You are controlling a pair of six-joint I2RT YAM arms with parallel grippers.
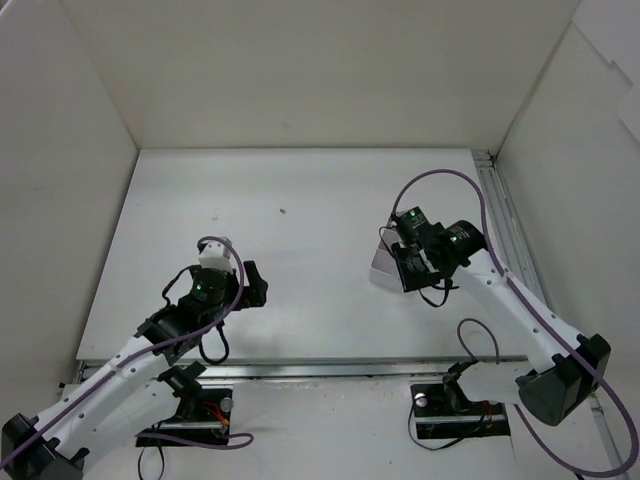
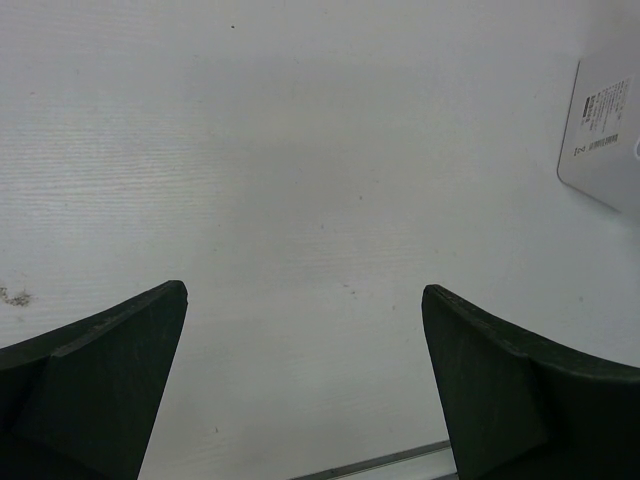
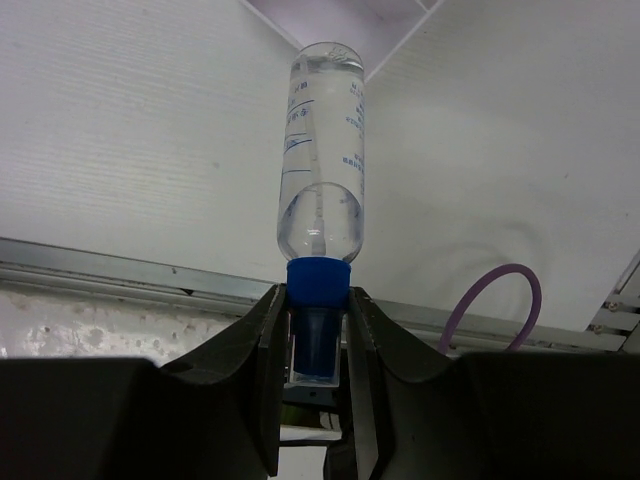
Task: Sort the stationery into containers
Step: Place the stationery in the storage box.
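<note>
Left end effector: wide open, nothing between the fingers, poised over bare table.
Right end effector: clamped on the blue end of the clear tube.
Tube position: sticking straight out beyond the fingers, rounded end toward the white wall, blue print along its side.
White box: on the right half of the table, partly hidden under the right end effector; compartments partly discernible.
Purple cable: looping just right of the fingers.
</note>
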